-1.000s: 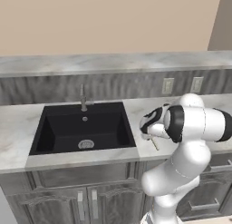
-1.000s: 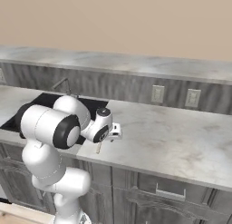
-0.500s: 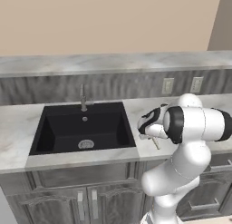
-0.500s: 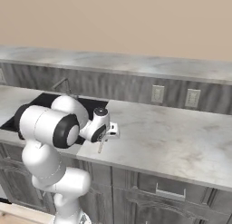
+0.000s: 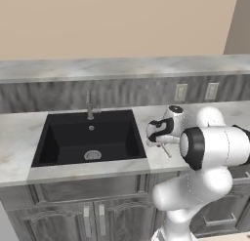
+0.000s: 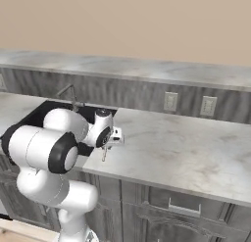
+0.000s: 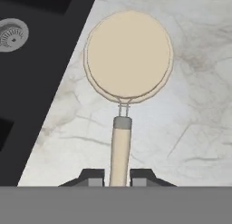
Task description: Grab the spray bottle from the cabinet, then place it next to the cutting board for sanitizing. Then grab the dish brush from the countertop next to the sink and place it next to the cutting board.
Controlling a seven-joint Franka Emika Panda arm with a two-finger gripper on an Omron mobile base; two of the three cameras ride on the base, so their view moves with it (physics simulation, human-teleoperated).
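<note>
In the hand view, going left to right, the black sink (image 7: 31, 69) fills the left side, its round metal drain (image 7: 12, 34) near the top corner. Just beside the sink's edge, on the light-grey mottled tabletop (image 7: 199, 128), lies the dish brush (image 7: 128, 60) — round cream head toward the top, slim tan handle running down to the bottom. There the gripper (image 7: 118, 177) is pinching the handle, one dark fingertip pressed against each side of it.

In the left base view the sink (image 5: 88, 137) sits left of centre with the slim grey faucet (image 5: 90, 105) at its back rim. To its right the gripper (image 5: 157, 133) points down at the tabletop (image 5: 14, 137) just beside the basin, and a thin tan stick — probably the brush handle (image 5: 166, 151), though it is small here — shows below it.

In the right base view the faucet (image 6: 68, 93) and sink (image 6: 37, 117) are at the left, the gripper (image 6: 106, 149) is low over the tabletop (image 6: 186, 148) near the front edge, and two wall outlets (image 6: 169, 101) sit on the backsplash further right.
</note>
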